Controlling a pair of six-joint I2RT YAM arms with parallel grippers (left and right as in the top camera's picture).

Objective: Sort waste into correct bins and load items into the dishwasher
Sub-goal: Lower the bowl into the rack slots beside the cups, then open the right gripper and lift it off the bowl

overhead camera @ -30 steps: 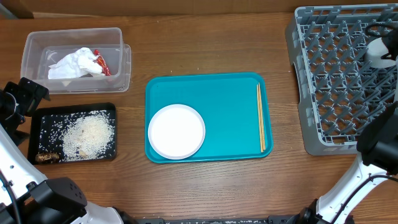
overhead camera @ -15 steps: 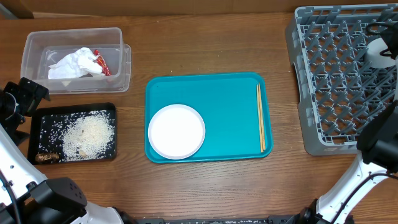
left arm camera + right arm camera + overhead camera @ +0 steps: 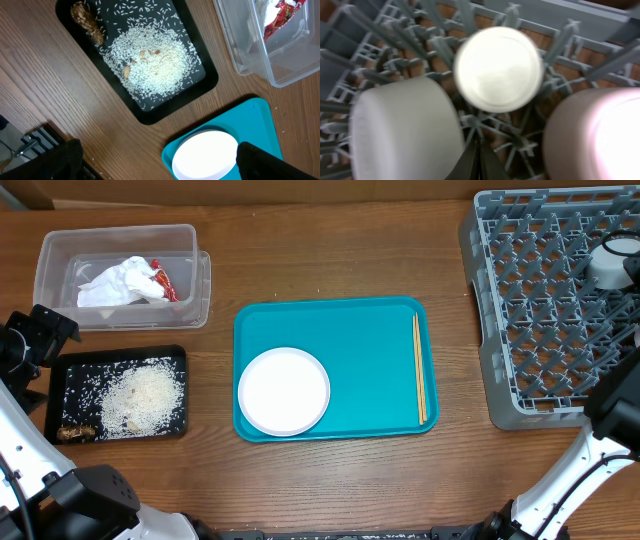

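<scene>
The clear tub (image 3: 120,275) holds a crumpled white napkin (image 3: 118,282) and a red-and-white wrapper (image 3: 162,280). The black tray (image 3: 118,393) holds rice and brown scraps (image 3: 155,60). A white plate (image 3: 284,390) and wooden chopsticks (image 3: 419,380) lie on the teal tray. The grey dish rack (image 3: 545,300) holds a small white cup (image 3: 497,67), a white bowl (image 3: 402,130) and a pale pink bowl (image 3: 595,135). My left gripper (image 3: 160,165) is open and empty, above the black tray. My right gripper (image 3: 480,160) is shut and empty over the rack, just in front of the cup.
The teal tray (image 3: 360,330) lies in the middle of the wooden table. The rack stands at the right edge and the tub and black tray at the left. The left arm's base (image 3: 35,340) stands at the front edge of the table.
The right arm has drawn back toward the right edge over the rack, so more of the white cup shows from overhead. The left arm has not moved.
</scene>
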